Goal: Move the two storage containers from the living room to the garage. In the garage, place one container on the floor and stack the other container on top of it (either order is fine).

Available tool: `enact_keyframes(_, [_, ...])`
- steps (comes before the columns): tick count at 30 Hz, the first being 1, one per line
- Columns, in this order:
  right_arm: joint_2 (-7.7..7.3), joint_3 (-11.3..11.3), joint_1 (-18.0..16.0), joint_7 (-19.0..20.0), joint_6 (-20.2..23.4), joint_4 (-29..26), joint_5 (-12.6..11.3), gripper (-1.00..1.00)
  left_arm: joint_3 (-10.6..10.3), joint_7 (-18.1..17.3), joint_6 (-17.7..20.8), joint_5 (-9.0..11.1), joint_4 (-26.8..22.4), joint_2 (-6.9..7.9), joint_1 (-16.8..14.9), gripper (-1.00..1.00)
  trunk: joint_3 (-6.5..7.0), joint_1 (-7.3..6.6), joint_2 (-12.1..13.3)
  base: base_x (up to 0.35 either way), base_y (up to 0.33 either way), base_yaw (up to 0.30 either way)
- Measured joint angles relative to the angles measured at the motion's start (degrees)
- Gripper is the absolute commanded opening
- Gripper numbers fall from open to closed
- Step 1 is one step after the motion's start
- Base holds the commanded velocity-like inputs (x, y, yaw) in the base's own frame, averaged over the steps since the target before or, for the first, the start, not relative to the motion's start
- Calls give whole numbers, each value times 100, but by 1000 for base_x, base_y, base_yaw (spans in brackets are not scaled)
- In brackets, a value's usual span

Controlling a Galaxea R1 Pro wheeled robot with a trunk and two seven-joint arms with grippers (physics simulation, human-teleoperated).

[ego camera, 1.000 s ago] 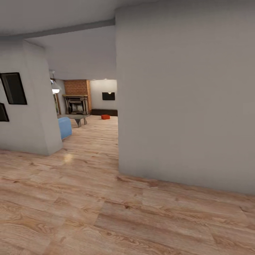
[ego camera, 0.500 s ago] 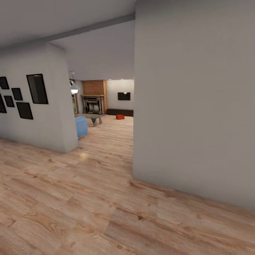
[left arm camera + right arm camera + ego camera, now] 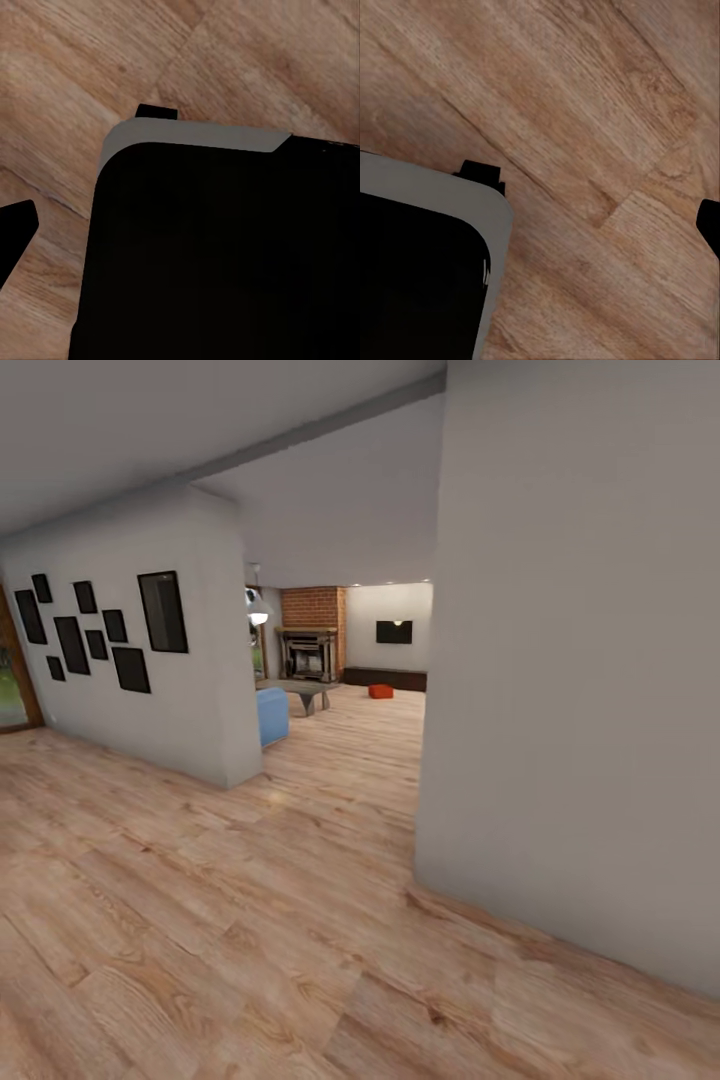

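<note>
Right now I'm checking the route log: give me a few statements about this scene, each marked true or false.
1. A red-orange container sits on the far room's wood floor. True.
2. The fireplace is brick. True.
3. The frames hang on the right wall. False: they hang on the left wall.
4. The floor here is grey concrete. False: it is wood plank.
5. A blue seat shows past the left wall's corner. True.

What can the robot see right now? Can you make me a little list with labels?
place: hallway opening toward the living room
floor: light wood planks
near wall: big grey wall close on the right
left wall: black picture frames
far room: brick fireplace, black TV, blue seat
task thing: one red-orange storage container on the far floor
second container: can't tell
</note>
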Motion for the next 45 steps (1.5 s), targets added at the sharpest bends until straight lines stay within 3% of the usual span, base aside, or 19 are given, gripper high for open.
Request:
enact_keyframes(21, [0, 10, 4, 2, -2, 0, 11, 100, -2, 0, 7, -7, 2, 0, 0, 100, 0, 0, 0, 323, 0, 56])
enact_keyframes(31, [-4, 0, 2, 0, -10, 0, 0, 100, 0, 0, 0, -12, 0, 0, 0, 100, 0, 0, 0, 323, 0, 190])
enact_keyframes(45, [0, 3, 5, 0, -11, 0, 7, 100, -1, 0, 0, -11, 2, 0, 0, 100, 0, 0, 0, 323, 0, 14])
